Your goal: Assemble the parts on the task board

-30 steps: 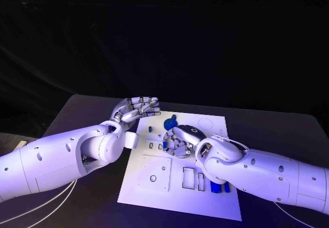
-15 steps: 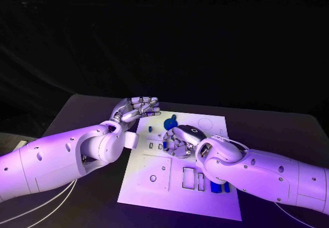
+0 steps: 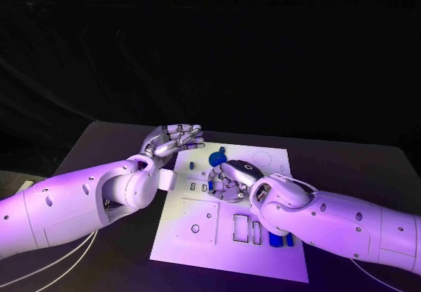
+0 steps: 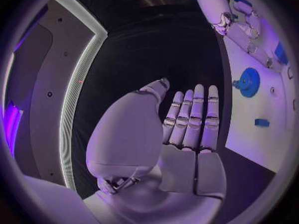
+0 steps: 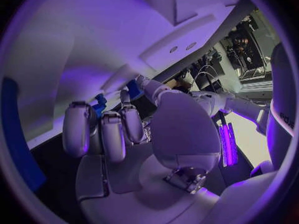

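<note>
My left hand hovers at the task board's far left corner, fingers straight, together, empty. A round blue part lies between my hands. My right hand curls down on the board's middle, a blue part at its fingertips; blue parts lie nearer, beside my right arm.

Right hand curled on task board; left hand at its edge.

Left robot hand raised, fingers straight and together, holding nothing. Right robot hand palm-down, fingers curled.
</note>
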You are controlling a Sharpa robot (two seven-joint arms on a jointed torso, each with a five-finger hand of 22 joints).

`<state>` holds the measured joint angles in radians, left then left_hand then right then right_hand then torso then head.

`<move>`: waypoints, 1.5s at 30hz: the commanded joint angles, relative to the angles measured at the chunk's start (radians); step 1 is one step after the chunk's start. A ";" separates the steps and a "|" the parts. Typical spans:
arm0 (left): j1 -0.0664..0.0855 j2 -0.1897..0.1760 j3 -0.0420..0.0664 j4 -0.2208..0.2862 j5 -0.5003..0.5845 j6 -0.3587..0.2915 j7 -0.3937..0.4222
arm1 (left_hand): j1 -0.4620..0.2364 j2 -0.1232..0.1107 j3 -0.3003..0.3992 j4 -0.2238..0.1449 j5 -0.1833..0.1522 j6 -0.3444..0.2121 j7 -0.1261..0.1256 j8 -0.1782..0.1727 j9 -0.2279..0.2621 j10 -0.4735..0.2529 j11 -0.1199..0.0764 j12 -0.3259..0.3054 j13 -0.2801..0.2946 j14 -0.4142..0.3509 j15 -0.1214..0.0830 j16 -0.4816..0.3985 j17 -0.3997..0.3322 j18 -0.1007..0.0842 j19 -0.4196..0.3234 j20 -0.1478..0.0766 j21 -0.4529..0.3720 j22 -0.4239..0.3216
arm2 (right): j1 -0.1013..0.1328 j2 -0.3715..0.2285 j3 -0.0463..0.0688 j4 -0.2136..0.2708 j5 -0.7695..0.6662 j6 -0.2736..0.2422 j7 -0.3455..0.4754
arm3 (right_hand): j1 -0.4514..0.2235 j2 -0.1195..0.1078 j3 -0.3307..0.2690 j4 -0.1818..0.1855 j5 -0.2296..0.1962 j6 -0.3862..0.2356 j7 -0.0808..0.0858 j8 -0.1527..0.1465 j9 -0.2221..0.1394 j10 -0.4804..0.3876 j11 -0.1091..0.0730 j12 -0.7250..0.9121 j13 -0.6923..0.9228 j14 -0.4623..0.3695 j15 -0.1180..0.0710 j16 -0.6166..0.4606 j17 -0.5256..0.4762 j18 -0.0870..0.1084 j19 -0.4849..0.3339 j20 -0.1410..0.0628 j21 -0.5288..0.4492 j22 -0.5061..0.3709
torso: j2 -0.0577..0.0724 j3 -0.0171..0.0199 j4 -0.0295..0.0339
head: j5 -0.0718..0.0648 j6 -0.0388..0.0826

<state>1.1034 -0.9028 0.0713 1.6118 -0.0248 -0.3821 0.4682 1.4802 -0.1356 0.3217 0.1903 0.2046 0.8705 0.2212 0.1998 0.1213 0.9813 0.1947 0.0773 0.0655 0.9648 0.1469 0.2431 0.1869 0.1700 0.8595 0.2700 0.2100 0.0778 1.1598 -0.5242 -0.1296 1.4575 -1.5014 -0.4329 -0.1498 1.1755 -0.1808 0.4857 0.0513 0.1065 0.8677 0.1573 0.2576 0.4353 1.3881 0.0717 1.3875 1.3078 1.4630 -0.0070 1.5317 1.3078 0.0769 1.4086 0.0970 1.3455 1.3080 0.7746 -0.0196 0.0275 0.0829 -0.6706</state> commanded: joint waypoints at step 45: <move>0.042 0.000 0.001 -0.072 -0.624 0.334 -0.683 | -0.250 0.016 -0.104 0.102 -0.007 0.028 -0.092 0.275 0.137 0.173 -0.146 0.556 0.362 0.483 -0.166 1.107 0.951 0.010 0.416 -0.203 0.485 0.250 | 0.113 -0.342 0.019 0.114 0.630 -0.120 0.410 | 0.038 0.015 -0.148 0.073 0.120 -0.044 0.022 -0.078 -0.008 -0.099 0.022 -0.075 -0.068 0.061 0.025 -0.026 0.062 0.011 -0.052 0.026 -0.102 -0.067 | -0.049 0.0171 -0.0223 | 0.008 -0.008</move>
<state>1.1433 -0.9063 0.0725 1.5397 -0.4713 -0.1595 -0.0285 1.2405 -0.1224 0.2207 0.2891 0.2042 0.8889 0.1306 0.4798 0.2616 1.1451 0.0459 0.6377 0.4328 1.4406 -0.0179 1.3355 1.1160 0.1700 1.2672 0.0715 0.6974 0.3304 1.2716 -0.8643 -0.1100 1.5715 -0.9411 -0.5497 0.2192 1.2030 -0.1659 0.3448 0.1232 0.2228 0.8167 0.1768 0.1737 0.4261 1.2898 0.1020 1.3167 1.2399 1.4665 0.0250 1.5083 1.3074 0.0769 1.3553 0.1250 1.2393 1.2411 0.7341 -0.0065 0.0098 0.0865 -0.6749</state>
